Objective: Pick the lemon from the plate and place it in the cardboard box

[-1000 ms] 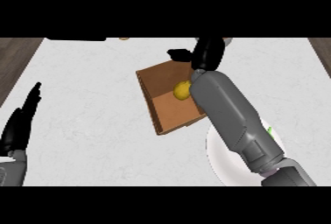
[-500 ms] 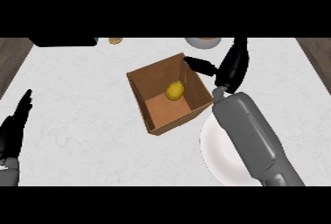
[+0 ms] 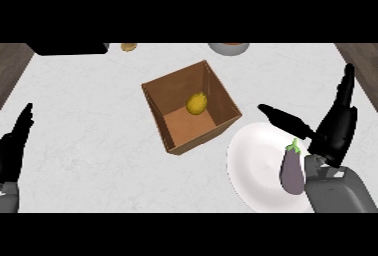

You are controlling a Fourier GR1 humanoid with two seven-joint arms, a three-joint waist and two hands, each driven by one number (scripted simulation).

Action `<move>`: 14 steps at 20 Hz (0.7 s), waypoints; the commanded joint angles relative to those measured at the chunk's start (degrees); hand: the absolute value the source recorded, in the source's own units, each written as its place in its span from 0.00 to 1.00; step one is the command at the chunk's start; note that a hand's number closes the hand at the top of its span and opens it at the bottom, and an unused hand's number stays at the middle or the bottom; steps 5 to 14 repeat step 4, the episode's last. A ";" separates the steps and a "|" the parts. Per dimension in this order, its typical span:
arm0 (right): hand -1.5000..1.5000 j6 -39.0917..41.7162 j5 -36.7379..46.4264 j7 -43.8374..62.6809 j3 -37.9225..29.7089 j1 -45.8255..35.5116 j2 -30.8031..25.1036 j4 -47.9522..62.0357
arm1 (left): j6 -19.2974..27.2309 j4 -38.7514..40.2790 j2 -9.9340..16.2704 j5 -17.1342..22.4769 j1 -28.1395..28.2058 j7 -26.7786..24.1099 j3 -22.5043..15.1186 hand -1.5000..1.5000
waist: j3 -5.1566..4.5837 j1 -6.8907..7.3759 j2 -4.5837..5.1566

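The yellow lemon (image 3: 196,104) lies on the floor of the open cardboard box (image 3: 174,138) at the counter's middle. To the box's right is a white plate (image 3: 255,170) with a purple eggplant (image 3: 293,170) on it. My right hand (image 3: 334,131) hovers over the plate's right side, open, fingers straight and pointing away, thumb spread toward the box; it holds nothing. My left hand (image 3: 15,146) rests open at the left edge, fingers up.
A grey bowl (image 3: 228,48) sits at the counter's far edge, with a small tan object (image 3: 129,47) and a dark appliance (image 3: 68,48) at the far left. Dark wood shows past the counter's left and right far corners.
My right hand has drawn back to the right, away from the box and over the plate. The lemon stays in the box. The eggplant now shows on the plate.
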 commanded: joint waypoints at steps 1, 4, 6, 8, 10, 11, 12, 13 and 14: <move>0.00 5.44 -0.82 3.27 0.33 13.15 -5.46 -17.41 | -0.87 -0.89 0.39 0.90 2.08 -1.30 0.98 0.50 | -0.01 0.51 0.08; 0.00 6.97 -6.30 -0.50 -1.44 23.14 -9.49 -23.53 | -0.27 -0.44 -1.06 0.59 1.72 -2.42 0.20 0.50 | 0.04 0.85 0.30; 0.00 6.97 -6.30 -0.50 -1.44 23.14 -9.49 -23.53 | -0.27 -0.44 -1.06 0.59 1.72 -2.42 0.20 0.50 | 0.04 0.85 0.30; 0.00 6.97 -6.30 -0.50 -1.44 23.14 -9.49 -23.53 | -0.27 -0.44 -1.06 0.59 1.72 -2.42 0.20 0.50 | 0.04 0.85 0.30; 0.00 6.97 -6.30 -0.50 -1.44 23.14 -9.49 -23.53 | -0.27 -0.44 -1.06 0.59 1.72 -2.42 0.20 0.50 | 0.04 0.85 0.30; 0.00 6.97 -6.30 -0.50 -1.44 23.14 -9.49 -23.53 | -0.27 -0.44 -1.06 0.59 1.72 -2.42 0.20 0.50 | 0.04 0.85 0.30; 0.00 6.97 -6.30 -0.50 -1.44 23.14 -9.49 -23.53 | -0.27 -0.44 -1.06 0.59 1.72 -2.42 0.20 0.50 | 0.04 0.85 0.30; 0.00 6.97 -6.30 -0.50 -1.44 23.14 -9.49 -23.53 | -0.27 -0.44 -1.06 0.59 1.72 -2.42 0.20 0.50 | 0.04 0.85 0.30; 0.00 6.97 -6.30 -0.50 -1.44 23.14 -9.49 -23.53 | -0.27 -0.44 -1.06 0.59 1.72 -2.42 0.20 0.50 | 0.04 0.85 0.30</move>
